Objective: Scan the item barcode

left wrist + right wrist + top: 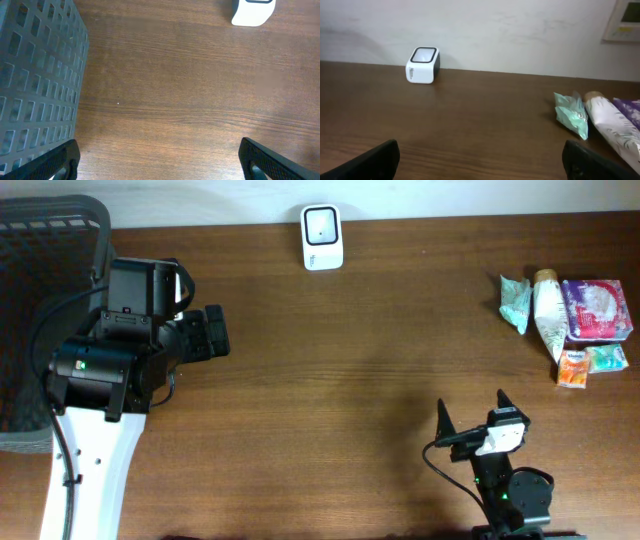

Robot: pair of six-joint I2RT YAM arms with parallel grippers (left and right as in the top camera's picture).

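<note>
The white barcode scanner [322, 237] with a dark window stands at the table's back edge, also visible in the left wrist view [252, 12] and the right wrist view [423, 65]. Several packaged items lie at the far right: a teal packet [515, 302] [572, 115], a white pouch [548, 315] [610, 120], a purple pack [596, 310], and a small orange packet [572, 368]. My left gripper [218, 332] [160, 162] is open over bare wood beside the basket. My right gripper [472, 402] [482, 160] is open near the front edge, left of the items, holding nothing.
A dark mesh basket [40, 240] [35, 75] fills the back left corner, close to the left arm. A small teal packet [608, 358] lies beside the orange one. Brown wooden tabletop [350, 360] stretches between the arms and the scanner. A white wall stands behind the table.
</note>
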